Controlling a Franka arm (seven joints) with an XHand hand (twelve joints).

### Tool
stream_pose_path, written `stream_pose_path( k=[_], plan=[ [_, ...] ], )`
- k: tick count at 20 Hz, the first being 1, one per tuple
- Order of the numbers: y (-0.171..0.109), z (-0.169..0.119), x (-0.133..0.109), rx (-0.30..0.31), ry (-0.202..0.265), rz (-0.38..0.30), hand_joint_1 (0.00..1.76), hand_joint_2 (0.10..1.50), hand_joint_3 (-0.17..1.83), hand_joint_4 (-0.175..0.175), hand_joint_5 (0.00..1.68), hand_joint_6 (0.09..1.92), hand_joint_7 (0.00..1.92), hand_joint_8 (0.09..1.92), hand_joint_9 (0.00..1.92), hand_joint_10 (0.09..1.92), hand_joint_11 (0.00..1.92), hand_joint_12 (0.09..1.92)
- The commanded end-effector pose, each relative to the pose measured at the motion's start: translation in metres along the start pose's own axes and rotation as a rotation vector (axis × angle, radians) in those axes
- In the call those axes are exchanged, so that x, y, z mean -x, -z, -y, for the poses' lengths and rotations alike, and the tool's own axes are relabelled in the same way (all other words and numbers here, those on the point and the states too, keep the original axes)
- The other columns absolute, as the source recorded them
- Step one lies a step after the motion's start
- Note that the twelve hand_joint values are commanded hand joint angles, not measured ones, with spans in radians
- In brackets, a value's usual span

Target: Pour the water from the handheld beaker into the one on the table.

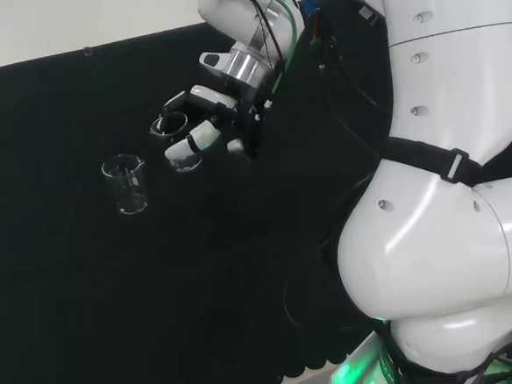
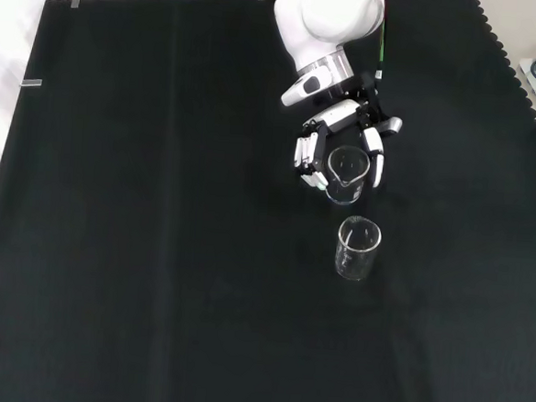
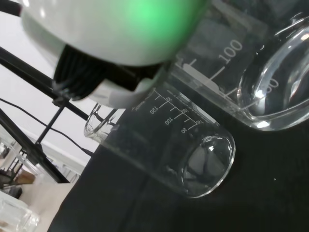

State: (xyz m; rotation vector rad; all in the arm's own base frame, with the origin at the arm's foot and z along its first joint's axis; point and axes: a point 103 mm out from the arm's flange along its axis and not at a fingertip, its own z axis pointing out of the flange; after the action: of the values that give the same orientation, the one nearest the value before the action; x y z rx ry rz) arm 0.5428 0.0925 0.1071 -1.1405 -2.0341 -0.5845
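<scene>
My hand [image 2: 339, 137] hangs above the black cloth [image 2: 154, 248], and my fingers [image 2: 305, 156] and thumb are curled round a clear glass beaker [image 2: 346, 174], the handheld one. In the front view its round mouth faces up toward the camera, with a small spout at the rim's six o'clock side, and white-tipped fingers frame it at nine o'clock and three o'clock. In the head view the same beaker [image 1: 175, 140] sits between my fingers [image 1: 193, 142], with its dark rim at about ten o'clock from my palm [image 1: 233, 114].

The second beaker [image 2: 358, 248] stands upright on the cloth, free of my hand. In the front view it lies at about five o'clock from the held beaker, just beside it but apart. In the head view it [image 1: 126, 184] is at about eight o'clock from my fingers, with a clear gap of cloth between.

From the wrist view, the held beaker [image 3: 260, 72] is close and large, its printed scale lines and thick base showing, and the standing beaker [image 3: 169, 150] shows beyond it with its own scale and round base. I cannot tell from any view how much water either beaker holds.

The white links of my arm [image 1: 449, 187] fill the three o'clock side of the head view.
</scene>
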Motion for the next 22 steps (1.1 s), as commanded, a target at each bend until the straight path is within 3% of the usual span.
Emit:
stream_pose_path(
  k=[1, 22],
  plan=[
    [0.007, 0.001, -0.005, -0.026, -0.002, 0.026, 1.44, 0.48, 0.93, -0.175, 1.24, 0.83, 1.52, 0.33, 1.24, 0.93, 0.86, 0.94],
    [0.012, 0.001, -0.031, -0.166, -0.023, 0.186, 1.44, 0.47, 0.93, -0.175, 1.24, 0.82, 1.53, 0.32, 1.26, 0.91, 0.87, 0.93]
  ],
)
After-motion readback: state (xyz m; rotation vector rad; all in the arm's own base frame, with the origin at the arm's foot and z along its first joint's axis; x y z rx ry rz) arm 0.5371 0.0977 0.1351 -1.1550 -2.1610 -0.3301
